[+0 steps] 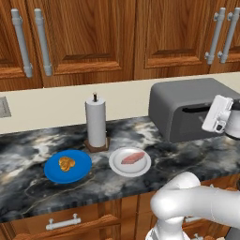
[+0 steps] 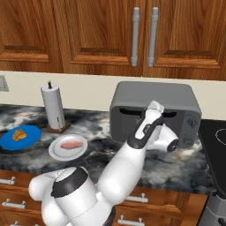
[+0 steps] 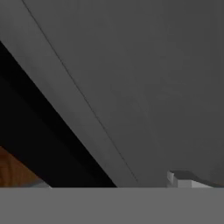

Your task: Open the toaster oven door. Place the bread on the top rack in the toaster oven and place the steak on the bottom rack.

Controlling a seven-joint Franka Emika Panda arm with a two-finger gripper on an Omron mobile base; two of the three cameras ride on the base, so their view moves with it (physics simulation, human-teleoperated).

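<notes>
Up close, the gripper [image 2: 153,107] is at the toaster oven door [image 2: 152,124], by its slot.
Its jaws stand wide, holding nothing. Left of the gray toaster oven [image 1: 197,110], the steak [image 1: 132,157] lies on a white plate [image 1: 117,165] and the bread [image 1: 66,163] on a blue plate [image 1: 54,172], near the paper-towel roll [image 1: 96,122].

My gray toaster oven [image 1: 187,108] sits far right on the worktop [image 1: 28,164], its dark door [image 2: 152,123] shut. Left of it lie the pink steak [image 1: 132,157] and, farther left, the golden bread [image 1: 66,163].
</notes>
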